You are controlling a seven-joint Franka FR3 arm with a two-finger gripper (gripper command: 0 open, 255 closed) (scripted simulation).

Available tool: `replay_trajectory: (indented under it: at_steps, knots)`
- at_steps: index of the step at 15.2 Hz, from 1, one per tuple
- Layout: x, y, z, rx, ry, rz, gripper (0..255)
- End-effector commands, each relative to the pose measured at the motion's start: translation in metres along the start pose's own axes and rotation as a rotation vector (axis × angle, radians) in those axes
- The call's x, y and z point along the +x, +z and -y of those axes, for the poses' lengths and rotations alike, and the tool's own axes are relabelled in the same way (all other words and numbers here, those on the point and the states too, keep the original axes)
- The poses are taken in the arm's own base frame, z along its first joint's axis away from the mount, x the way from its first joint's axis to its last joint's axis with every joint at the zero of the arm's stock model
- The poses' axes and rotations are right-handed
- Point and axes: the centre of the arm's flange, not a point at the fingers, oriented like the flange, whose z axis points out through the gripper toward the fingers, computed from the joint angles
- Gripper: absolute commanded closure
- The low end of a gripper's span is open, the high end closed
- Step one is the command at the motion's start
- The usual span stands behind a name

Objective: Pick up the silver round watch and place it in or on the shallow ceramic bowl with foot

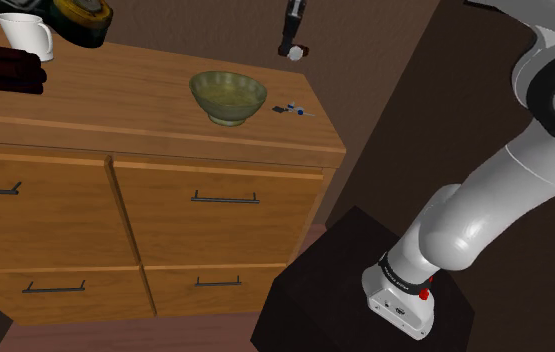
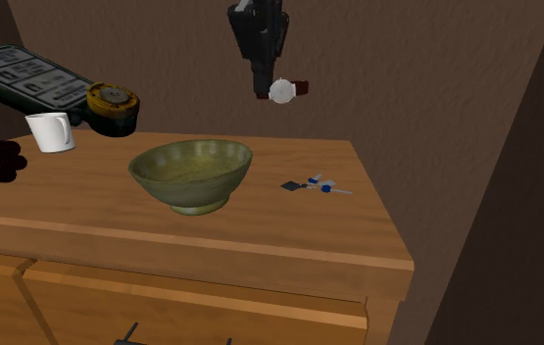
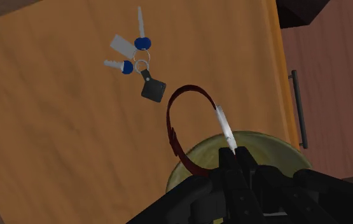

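Wooden worktop [image 1: 115,95] on a drawer chest lies well below the end effector [image 2: 265,86]. White arm [image 1: 485,200] reaches over from its stand. Greenish footed bowl [image 2: 191,174] stands upright on the worktop, below the end effector and a touch off to one side. In the wrist view its rim sits right under the fingertips. White mug [image 2: 52,130] is far off beyond the bowl, not in play.

End effector hangs high, pointing down, fingers closed tight on the watch [image 2: 282,91]. It's pinched at the edge of the pale round case, and the dark red strap loops free beside the fingertips. Key bunch [image 3: 137,63] lies flat below, on the side away from the bowl, apart from it.

Handling, my read: watch is light. Case is stiff and smooth, so probably slippery in an edge pinch. Strap is floppy and will swing. Case is the right place to hold; the strap gives nothing solid. Bowl looks breakable, so centre over it and come low before letting go.
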Motion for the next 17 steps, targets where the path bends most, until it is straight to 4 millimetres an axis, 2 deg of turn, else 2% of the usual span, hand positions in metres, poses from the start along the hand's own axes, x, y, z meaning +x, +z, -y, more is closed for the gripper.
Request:
replay_trajectory:
  at_steps: [1,10,17]
  knots:
    - [0.024,-0.002,0.007,0.001,0.001,0.0,255]
    - [0.139,-0.01,0.044,0.001,0.001,0.0,255]
    - [0.137,0.026,0.048,0.001,0.001,0.0,255]
